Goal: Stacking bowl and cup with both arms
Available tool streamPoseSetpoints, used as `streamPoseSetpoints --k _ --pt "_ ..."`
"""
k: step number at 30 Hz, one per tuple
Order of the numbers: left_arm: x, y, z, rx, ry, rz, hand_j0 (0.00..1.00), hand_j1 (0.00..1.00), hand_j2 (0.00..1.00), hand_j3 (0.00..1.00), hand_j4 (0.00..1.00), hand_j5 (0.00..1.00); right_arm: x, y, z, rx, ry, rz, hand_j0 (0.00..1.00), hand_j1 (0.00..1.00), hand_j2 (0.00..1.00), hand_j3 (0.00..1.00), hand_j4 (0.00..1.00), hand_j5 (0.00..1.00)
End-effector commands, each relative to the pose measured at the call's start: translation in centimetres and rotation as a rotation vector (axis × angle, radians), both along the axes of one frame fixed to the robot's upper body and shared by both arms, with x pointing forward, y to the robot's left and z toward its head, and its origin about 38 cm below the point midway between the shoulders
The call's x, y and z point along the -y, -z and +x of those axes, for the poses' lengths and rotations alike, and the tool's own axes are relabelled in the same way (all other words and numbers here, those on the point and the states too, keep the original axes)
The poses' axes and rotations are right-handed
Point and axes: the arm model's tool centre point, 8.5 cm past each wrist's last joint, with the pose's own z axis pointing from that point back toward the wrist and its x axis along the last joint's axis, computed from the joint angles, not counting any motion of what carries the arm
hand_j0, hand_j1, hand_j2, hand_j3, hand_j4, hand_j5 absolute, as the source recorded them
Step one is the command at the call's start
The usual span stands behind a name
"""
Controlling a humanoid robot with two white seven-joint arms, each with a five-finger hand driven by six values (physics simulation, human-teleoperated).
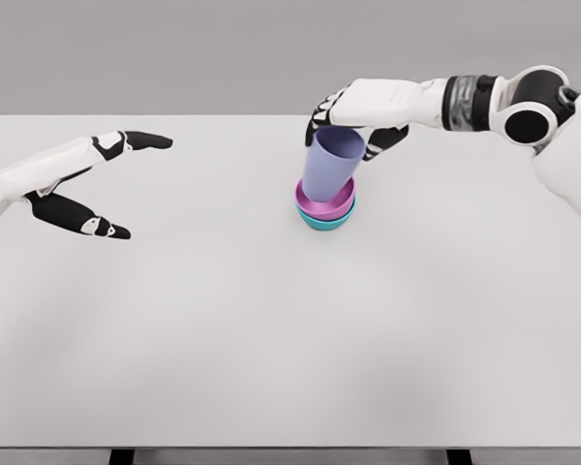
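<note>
A lavender cup [331,167] stands tilted inside a magenta bowl [341,205], which is nested in a teal bowl [326,222] near the table's middle, toward the back. My right hand [351,126] reaches in from the upper right and is at the cup's rim. Its fingers [321,108] are on the left side and its thumb is on the right, closed around the cup's top. My left hand [126,184] hovers over the left of the table, well away from the stack. Its fingers are spread and it holds nothing.
The white table [290,339] stretches wide in front of and beside the stack. Its front edge runs along the bottom of the view. Nothing else lies on it.
</note>
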Motion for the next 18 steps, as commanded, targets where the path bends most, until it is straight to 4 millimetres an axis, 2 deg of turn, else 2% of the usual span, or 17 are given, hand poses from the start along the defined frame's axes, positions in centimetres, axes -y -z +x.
streamPoseSetpoints --k 1,7,18 --pt "0.0 -0.1 0.0 -0.002 -0.002 -0.008 1.00 1.00 1.00 1.00 1.00 1.00 -0.2 0.2 0.1 -0.008 0.003 0.007 0.64 0.64 0.64 0.64 0.64 0.64" --pt "0.0 -0.1 0.0 -0.003 0.000 -0.008 1.00 1.00 1.00 1.00 1.00 1.00 0.3 0.7 0.5 -0.008 0.024 -0.023 0.64 0.64 0.64 0.64 0.64 0.64" --pt "0.0 -0.1 0.0 -0.002 0.001 -0.008 1.00 1.00 1.00 1.00 1.00 1.00 0.1 1.2 0.3 -0.017 0.017 -0.037 0.66 0.66 0.66 0.66 0.66 0.66"
